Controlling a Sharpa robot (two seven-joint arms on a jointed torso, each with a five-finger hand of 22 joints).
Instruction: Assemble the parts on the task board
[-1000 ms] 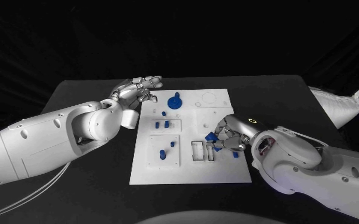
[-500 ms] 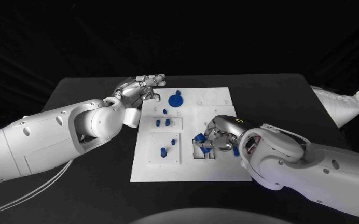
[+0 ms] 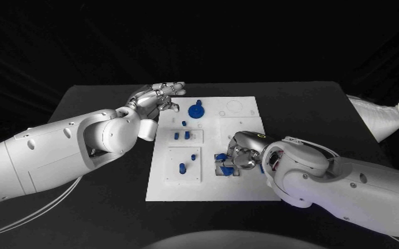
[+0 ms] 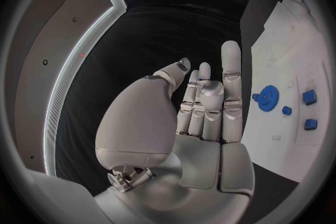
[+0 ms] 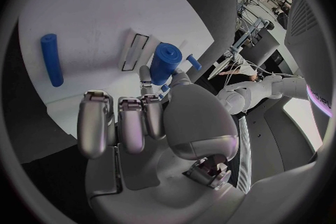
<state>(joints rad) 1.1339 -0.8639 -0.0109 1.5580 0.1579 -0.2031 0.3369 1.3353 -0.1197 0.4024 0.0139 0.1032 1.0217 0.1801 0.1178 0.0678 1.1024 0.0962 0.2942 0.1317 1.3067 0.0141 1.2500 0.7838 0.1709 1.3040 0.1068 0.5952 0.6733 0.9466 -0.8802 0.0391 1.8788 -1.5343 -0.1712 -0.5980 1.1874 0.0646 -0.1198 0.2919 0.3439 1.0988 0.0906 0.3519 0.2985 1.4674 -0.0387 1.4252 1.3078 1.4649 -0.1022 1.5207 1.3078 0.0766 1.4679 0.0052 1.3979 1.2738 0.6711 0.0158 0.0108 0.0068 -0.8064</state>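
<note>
Head view, board: the white task board [image 3: 241, 188] lay flat in the middle of the black table [image 3: 91, 102].
Head view, left hand: the left hand [image 3: 156, 98] was at the board's far left corner, just off its edge. Its fingers were apart and it held nothing.
Head view, right hand: the right hand [image 3: 237, 158] was low over the near right part of the board, beside the slot there. Its fingers were closed round a blue peg [image 3: 224, 164].
Head view, other parts: a blue gear [image 3: 195, 111] sat on the far part of the board, near the left hand. Two small blue blocks [image 3: 181, 136] stood side by side in the middle. A small blue pin [image 3: 181, 170] stood nearer, on the left part.
Left wrist view, left hand: the left hand [image 4: 196, 117] was held up with one finger bent, the others nearly straight and nothing in it.
Left wrist view, board: the board [image 4: 290, 56] lay beside the hand, with the gear [image 4: 266, 97] and the two blocks [image 4: 310, 110] on it.
Right wrist view, right hand: the right hand [image 5: 150, 123] held the blue peg [image 5: 165, 63] between its thumb and one finger, just beside a long slot [image 5: 134, 52] in the board [image 5: 91, 5].
Right wrist view, loose part: a long blue bar [image 5: 50, 59] lay flat on the board, well apart from the hand.
</note>
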